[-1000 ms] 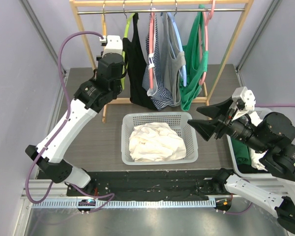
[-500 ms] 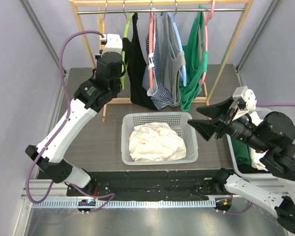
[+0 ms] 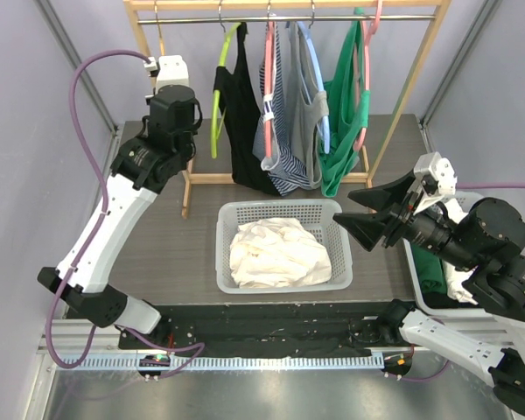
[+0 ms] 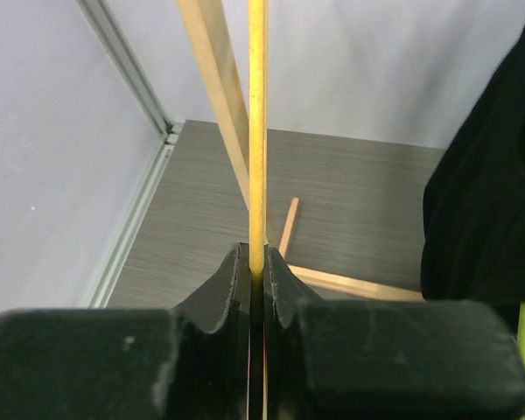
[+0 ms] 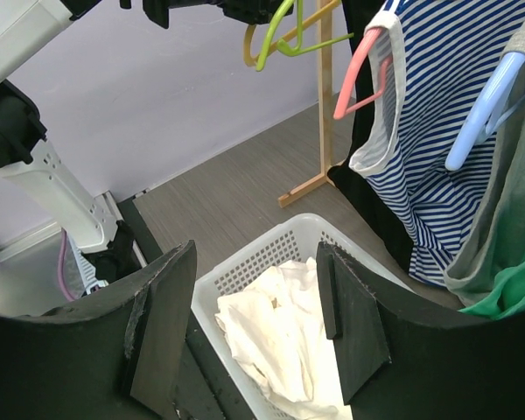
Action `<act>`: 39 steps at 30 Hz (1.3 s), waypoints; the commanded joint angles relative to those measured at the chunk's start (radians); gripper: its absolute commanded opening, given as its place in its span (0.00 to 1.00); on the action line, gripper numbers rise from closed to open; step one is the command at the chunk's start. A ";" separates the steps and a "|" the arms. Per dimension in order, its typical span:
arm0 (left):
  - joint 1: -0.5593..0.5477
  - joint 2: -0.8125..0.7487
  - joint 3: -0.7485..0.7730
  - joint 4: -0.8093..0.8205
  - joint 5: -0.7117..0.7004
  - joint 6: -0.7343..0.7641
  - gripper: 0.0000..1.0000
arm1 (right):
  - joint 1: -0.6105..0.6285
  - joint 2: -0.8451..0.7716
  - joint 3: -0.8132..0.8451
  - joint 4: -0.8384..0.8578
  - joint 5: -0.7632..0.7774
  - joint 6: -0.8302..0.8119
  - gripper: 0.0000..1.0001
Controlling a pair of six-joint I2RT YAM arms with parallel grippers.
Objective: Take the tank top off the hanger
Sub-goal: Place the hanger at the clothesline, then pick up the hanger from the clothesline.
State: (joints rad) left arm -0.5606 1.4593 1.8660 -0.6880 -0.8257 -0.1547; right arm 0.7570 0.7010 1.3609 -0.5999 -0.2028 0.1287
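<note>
Gripping orange hanger (image 4: 257, 131): left gripper (image 4: 256, 262) jaws pinched tight on its thin bar, high beside rack post (image 4: 217, 87). Visible part of hanger appears bare. White garment (image 3: 276, 254) lies crumpled in basket (image 3: 223, 262), off any hanger; judged: removal complete if this is target item. Black tank top (image 3: 241, 131) hangs on green hanger (image 3: 214, 105) under rail (image 3: 402, 17), not held. Right gripper (image 5: 255, 254) jaws spread wide, empty, near basket's right edge. Remaining, likely: release bare hanger.
</note>
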 commanded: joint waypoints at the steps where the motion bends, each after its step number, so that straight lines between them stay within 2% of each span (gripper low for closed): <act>1: 0.004 -0.040 0.035 -0.014 0.072 -0.049 0.16 | -0.002 0.005 0.035 0.028 -0.006 0.008 0.64; 2: 0.004 -0.046 0.032 -0.018 0.079 -0.051 0.21 | -0.001 0.006 0.038 0.028 -0.006 0.006 0.65; 3: 0.004 -0.051 0.025 -0.018 0.089 -0.042 0.45 | -0.002 0.008 0.038 0.026 -0.006 0.008 0.65; 4: 0.002 -0.057 0.021 -0.019 0.111 -0.039 0.58 | -0.002 0.008 0.041 0.028 -0.006 0.006 0.65; 5: 0.002 -0.062 0.016 -0.019 0.115 -0.036 0.67 | -0.002 0.009 0.043 0.028 -0.006 0.006 0.64; 10: 0.004 -0.108 0.007 -0.012 0.140 -0.002 0.84 | -0.002 0.018 0.043 0.028 -0.009 0.012 0.65; 16: 0.004 -0.154 0.060 0.019 0.132 0.059 0.85 | -0.002 0.028 0.037 0.028 -0.012 0.022 0.66; 19: 0.004 -0.160 0.114 0.034 0.135 0.109 0.89 | -0.002 0.029 0.032 0.034 -0.014 0.025 0.66; 24: 0.002 -0.140 0.241 0.033 0.236 0.225 0.95 | -0.002 0.023 0.000 0.046 0.008 0.029 0.65; 27: 0.002 -0.094 0.361 -0.039 0.397 0.250 1.00 | -0.002 0.011 -0.031 0.063 0.043 0.031 0.66; 29: 0.002 -0.056 0.433 -0.074 0.592 0.244 1.00 | -0.002 0.008 -0.052 0.072 0.069 0.035 0.66; 32: -0.002 0.007 0.487 -0.107 0.710 0.219 1.00 | -0.002 0.009 -0.080 0.106 0.079 0.055 0.66; 39: -0.016 0.111 0.535 -0.077 0.617 0.202 1.00 | -0.002 0.011 -0.132 0.149 0.072 0.100 0.66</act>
State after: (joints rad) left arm -0.5652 1.5047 2.3829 -0.7429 -0.2077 0.0517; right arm 0.7570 0.7151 1.2488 -0.5316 -0.1425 0.1902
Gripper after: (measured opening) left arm 0.996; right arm 0.661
